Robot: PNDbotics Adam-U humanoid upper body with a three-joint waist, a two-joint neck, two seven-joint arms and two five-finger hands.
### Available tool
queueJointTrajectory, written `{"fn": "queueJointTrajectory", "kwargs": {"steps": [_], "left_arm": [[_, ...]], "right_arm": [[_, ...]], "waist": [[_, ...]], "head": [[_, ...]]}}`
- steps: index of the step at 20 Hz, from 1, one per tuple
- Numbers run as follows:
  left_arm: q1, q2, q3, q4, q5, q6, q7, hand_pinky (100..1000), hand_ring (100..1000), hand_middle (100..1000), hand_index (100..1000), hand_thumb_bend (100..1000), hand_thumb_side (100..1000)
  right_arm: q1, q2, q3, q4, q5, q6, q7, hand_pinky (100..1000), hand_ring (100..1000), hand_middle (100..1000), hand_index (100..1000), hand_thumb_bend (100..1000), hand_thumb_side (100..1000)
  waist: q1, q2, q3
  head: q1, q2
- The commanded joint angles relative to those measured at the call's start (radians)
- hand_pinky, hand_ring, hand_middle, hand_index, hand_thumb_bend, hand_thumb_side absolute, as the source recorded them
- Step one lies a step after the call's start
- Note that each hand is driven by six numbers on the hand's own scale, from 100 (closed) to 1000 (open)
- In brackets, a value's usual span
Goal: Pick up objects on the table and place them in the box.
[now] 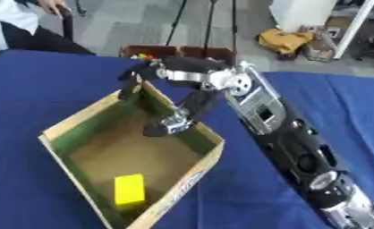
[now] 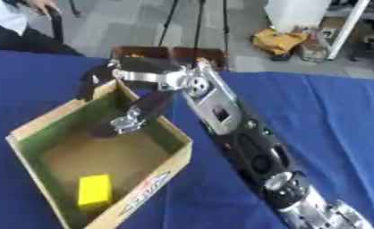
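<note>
The right hand point(image 1: 174, 96) is held over the far part of the box point(image 1: 61, 127), its fingers point(image 1: 168, 124) pointing sideways above the box with nothing seen between them. A yellow block point(image 1: 129, 189) is seen lying on the box floor near the near corner, well apart from the hand. The box is set on a blue cloth point(image 1: 33, 80) covering the table, left of the arm point(image 1: 296, 147).

One cardboard box point(image 1: 58, 129), one yellow block point(image 1: 130, 188) inside it, one robot hand point(image 1: 168, 123) in view.
</note>
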Motion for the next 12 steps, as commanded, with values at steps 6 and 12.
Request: {"fn": "queueJointTrajectory", "kwargs": {"steps": [6,12], "left_arm": [[0.006,0.037,0.019,-0.017,-0.006,-0.007,0.021,758,749,890,963,100,1000],[0.009,0.039,0.024,-0.017,-0.005,-0.016,0.030,758,750,890,963,100,1000]], "right_arm": [[0.095,-0.132,-0.139,-0.206,-0.124,0.029,-0.117,948,930,637,796,392,601],[0.232,-0.170,-0.272,-0.348,-0.212,0.068,-0.206,924,908,663,795,120,563]], "waist": [[0.012,-0.034,-0.039],[0.029,-0.032,-0.081]], "head": [[0.098,0.012],[0.155,0.013]]}}
